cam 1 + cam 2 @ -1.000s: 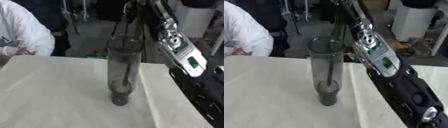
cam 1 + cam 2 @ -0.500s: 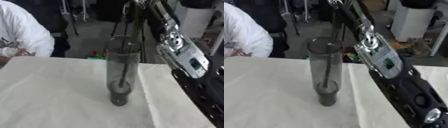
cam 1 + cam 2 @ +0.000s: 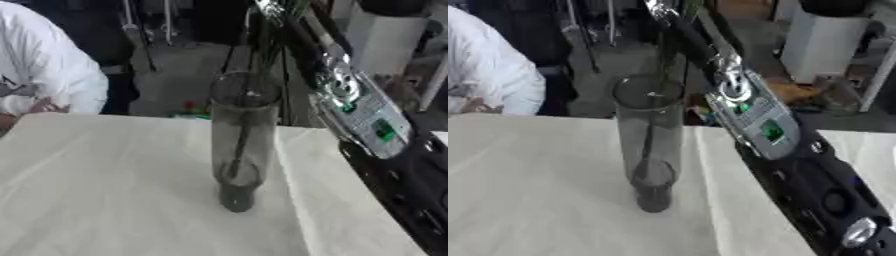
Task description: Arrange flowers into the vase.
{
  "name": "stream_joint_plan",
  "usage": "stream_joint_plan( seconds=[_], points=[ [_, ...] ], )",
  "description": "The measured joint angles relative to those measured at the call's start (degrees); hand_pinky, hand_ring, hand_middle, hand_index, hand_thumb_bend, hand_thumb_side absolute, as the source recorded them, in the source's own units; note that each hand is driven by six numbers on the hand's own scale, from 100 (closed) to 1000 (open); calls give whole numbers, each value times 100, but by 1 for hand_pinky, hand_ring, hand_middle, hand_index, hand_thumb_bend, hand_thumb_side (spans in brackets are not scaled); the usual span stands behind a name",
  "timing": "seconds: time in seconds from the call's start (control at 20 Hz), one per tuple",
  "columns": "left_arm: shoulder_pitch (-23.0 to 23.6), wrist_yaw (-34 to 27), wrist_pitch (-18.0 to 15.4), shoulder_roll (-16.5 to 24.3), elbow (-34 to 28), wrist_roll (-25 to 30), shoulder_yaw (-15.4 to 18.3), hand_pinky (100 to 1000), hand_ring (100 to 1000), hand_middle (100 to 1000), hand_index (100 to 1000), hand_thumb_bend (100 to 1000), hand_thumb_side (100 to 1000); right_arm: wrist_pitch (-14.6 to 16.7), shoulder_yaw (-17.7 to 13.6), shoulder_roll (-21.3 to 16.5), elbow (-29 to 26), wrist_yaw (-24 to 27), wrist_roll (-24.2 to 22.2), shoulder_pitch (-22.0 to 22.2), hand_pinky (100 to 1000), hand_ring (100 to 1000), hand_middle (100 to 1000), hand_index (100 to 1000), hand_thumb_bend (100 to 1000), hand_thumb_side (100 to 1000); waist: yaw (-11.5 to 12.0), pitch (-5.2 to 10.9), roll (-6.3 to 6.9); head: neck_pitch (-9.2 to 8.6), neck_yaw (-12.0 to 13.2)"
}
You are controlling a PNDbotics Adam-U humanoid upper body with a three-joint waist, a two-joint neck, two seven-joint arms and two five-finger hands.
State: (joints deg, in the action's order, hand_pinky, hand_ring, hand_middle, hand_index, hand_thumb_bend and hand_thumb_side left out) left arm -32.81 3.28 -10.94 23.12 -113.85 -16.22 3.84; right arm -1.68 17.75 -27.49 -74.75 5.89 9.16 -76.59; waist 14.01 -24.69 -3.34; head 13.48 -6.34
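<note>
White cloth covered the table (image 3: 105,190); the vase (image 3: 241,145) stood mid-table, a stem (image 3: 238,150) inside. The right hand's grip was hard to see. Sideways pull could tip the vase.

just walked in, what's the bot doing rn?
Putting flowers in a vase. The right arm reaches in over a tall clear glass vase standing upright on the white-covered table. A dark flower stem already runs down inside the vase, its upper end rising toward the top edge of the view. The hand itself is in view near the top edge, but the grip can't be seen clearly.
</note>
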Motion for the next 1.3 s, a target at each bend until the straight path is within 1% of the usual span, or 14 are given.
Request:
stream_joint_plan(
  seconds=[0.45, 0.7, 0.75, 1.0, 1.3],
  points=[
    [2, 0, 10, 0, 0, -32, 27, 801, 888, 884, 950, 100, 1000, 117, 69, -97, -3, -527, -352, 52, 564, 548, 392, 491, 180, 839, -24, 6, -8, 0, 19],
    [9, 0, 12, 0, 0, -55, 28, 801, 887, 883, 950, 100, 1000, 151, 117, -180, -28, -887, -639, 78, 598, 585, 437, 545, 193, 861, -49, 46, -8, 0, 24],
    [11, 0, 14, 0, 0, -57, 28, 800, 887, 883, 950, 100, 1000, 158, 132, -210, -33, -982, -715, 92, 611, 600, 454, 583, 197, 873, -57, 47, -8, 0, 25],
    [39, 0, 23, 0, 0, -68, 28, 800, 886, 882, 948, 100, 1000, 113, 134, -260, -48, -1244, -1060, 100, 628, 622, 480, 638, 205, 892, -62, 71, -6, 1, 31],
    [44, 0, 19, 0, 0, -77, 28, 800, 886, 882, 948, 100, 1000, 38, 131, -302, -75, -1415, -1316, 102, 643, 643, 503, 669, 205, 911, -81, 76, 0, 2, 38]
  ],
)
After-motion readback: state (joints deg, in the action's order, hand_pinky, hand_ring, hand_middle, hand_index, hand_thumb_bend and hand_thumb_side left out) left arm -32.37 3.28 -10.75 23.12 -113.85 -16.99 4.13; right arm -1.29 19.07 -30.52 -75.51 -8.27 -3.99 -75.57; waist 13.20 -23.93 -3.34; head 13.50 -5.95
